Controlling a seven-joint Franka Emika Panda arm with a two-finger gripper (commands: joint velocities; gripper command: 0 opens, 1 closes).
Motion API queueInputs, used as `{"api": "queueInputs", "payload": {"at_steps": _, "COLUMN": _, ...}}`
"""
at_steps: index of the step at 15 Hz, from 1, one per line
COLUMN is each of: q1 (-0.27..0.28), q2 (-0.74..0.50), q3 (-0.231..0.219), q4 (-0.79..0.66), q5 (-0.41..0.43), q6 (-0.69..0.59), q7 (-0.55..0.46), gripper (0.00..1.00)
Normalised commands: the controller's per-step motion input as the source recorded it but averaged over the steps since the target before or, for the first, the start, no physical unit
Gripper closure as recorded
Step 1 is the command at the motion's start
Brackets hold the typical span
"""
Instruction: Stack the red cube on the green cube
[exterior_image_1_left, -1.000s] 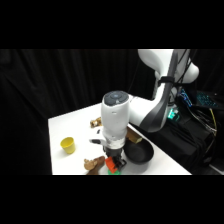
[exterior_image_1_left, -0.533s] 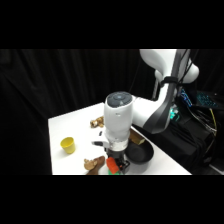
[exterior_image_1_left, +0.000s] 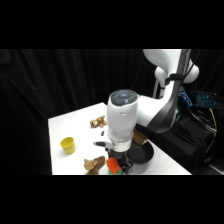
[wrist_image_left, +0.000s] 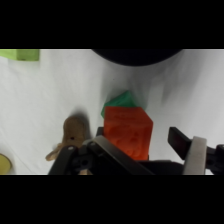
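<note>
The red cube (wrist_image_left: 127, 131) rests on top of the green cube (wrist_image_left: 121, 99), whose corner peeks out behind it. My gripper (wrist_image_left: 139, 142) straddles the red cube and is open. The left finger is close against the cube's side, while the right finger (wrist_image_left: 181, 141) stands clear of it with white table showing between. In the side view the gripper (exterior_image_1_left: 120, 160) is low over the table's front edge, with the red cube (exterior_image_1_left: 114, 164) just below it and a sliver of the green cube (exterior_image_1_left: 110, 172) under that.
A brown toy figure (wrist_image_left: 75, 132) lies just left of the cubes, touching neither. A black pan (exterior_image_1_left: 142, 152) sits to the right. A yellow cup (exterior_image_1_left: 68, 144) stands at the left and a brown object (exterior_image_1_left: 98, 121) farther back. A lime cube (wrist_image_left: 22, 54) lies apart.
The arm has drifted slightly to the right. The gripper stays low over the stacked cubes.
</note>
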Motion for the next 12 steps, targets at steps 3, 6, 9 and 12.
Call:
{"api": "queueInputs", "payload": {"at_steps": 3, "q1": 0.061, "q2": -0.28, "q3": -0.134, "q4": -0.1, "q5": -0.223, "q6": -0.18, "q7": 0.16, "gripper": 0.0}}
{"api": "queueInputs", "payload": {"at_steps": 6, "q1": -0.001, "q2": -0.33, "q3": -0.053, "q4": -0.13, "q5": -0.178, "q6": -0.19, "q7": 0.09, "gripper": 0.0}}
{"api": "queueInputs", "payload": {"at_steps": 9, "q1": -0.092, "q2": -0.41, "q3": 0.093, "q4": -0.17, "q5": -0.044, "q6": -0.2, "q7": -0.08, "gripper": 0.0}}
{"api": "queueInputs", "payload": {"at_steps": 12, "q1": -0.174, "q2": -0.44, "q3": 0.15, "q4": -0.16, "q5": 0.065, "q6": -0.24, "q7": -0.22, "gripper": 0.0}}
